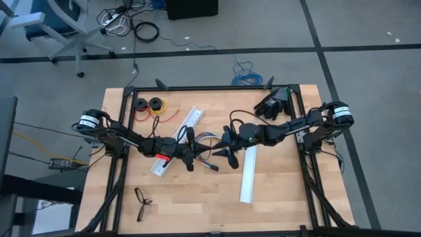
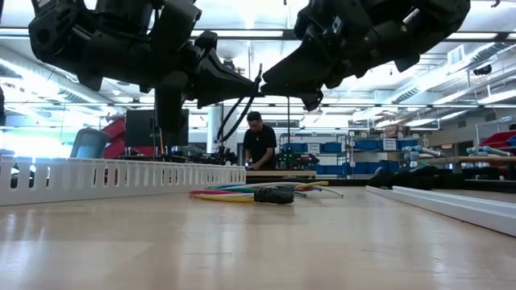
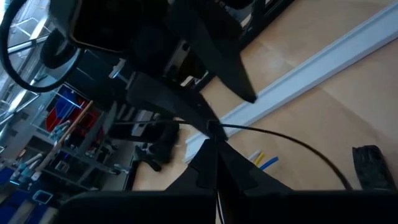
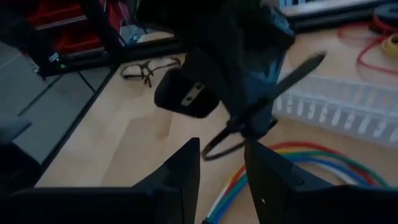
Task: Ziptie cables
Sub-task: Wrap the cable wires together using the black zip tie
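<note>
Pale wood surface (image 1: 197, 197) in a black frame, grey floor around it. High view: left tool (image 1: 190, 153) and right tool (image 1: 229, 150) meet mid-surface above the cables (image 1: 209, 158). White rail (image 1: 250, 172) lies near the right arm, eyeglasses (image 1: 142, 203) near the front edge.

Low view: cables (image 2: 242, 192) lie flat on the surface, long axis running across the picture, black connector (image 2: 274, 195) at their near end. A person (image 2: 260, 143) stands in the workshop behind.

Left wrist view: left tool pinched together on the ziptie (image 3: 280, 140), which arcs away over the surface.

Right wrist view: right tool (image 4: 221, 163) fingers stand apart; ziptie loop (image 4: 227, 140) just beyond them. Coloured cables (image 4: 298, 158) beneath.
</note>
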Tool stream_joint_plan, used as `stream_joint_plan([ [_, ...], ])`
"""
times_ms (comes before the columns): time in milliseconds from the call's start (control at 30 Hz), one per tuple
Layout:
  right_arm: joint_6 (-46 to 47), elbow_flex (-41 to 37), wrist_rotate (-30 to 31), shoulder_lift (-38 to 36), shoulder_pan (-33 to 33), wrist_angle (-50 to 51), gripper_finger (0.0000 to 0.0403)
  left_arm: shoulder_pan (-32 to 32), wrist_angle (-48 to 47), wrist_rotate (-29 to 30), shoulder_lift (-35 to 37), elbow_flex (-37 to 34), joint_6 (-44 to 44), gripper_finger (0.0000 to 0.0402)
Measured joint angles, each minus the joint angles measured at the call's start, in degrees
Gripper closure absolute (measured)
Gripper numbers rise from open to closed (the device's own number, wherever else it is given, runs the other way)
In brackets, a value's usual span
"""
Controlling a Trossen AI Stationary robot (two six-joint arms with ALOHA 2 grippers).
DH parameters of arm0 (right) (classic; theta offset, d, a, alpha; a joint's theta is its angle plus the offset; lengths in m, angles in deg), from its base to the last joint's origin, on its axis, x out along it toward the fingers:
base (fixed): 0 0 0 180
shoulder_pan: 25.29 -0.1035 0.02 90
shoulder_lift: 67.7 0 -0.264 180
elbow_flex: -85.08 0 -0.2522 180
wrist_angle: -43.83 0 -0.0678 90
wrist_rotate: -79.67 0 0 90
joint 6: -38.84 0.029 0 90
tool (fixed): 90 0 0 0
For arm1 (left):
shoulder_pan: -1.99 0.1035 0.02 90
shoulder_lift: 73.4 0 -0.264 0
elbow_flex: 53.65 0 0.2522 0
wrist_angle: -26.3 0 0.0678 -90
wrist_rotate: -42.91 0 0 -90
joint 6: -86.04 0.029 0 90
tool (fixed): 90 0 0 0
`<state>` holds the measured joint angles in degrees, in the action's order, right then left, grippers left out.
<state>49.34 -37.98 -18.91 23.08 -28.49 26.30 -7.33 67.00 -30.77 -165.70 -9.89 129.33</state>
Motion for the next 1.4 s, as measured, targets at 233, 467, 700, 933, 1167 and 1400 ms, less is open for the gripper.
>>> stream_joint_plan([
  [233, -1.1, 0.0, 2.6, 0.0, 1.3, -4.4, 0.0287, 0.0, -0.2, 0.1, 0.0, 0.0, 0.0, 0.0398],
  [467, -1.1, 0.0, 0.6, 0.0, 1.7, -5.6, 0.0291, 0.7, -0.2, -0.1, 0.0, 0.0, -0.1, 0.0398],
  [700, -1.6, 0.0, 1.3, 0.0, 1.7, -5.5, 0.0359, 1.0, -0.2, -0.2, 0.0, 0.0, -0.3, 0.0398],
  [933, -2.9, 0.0, 1.7, 0.0, 1.6, -5.6, 0.0401, 1.0, -0.2, -0.1, 0.0, 0.5, -0.5, 0.0398],
  [1167, -1.9, 0.1, 1.5, 0.0, 1.3, -3.0, 0.0402, 0.9, -0.6, 0.0, 0.0, 1.8, -6.4, 0.0363],
  [1400, -1.7, 0.1, 2.4, 0.0, 1.2, -1.6, 0.0403, -0.2, -0.6, 0.3, 0.0, 1.8, -9.5, 0.0296],
])
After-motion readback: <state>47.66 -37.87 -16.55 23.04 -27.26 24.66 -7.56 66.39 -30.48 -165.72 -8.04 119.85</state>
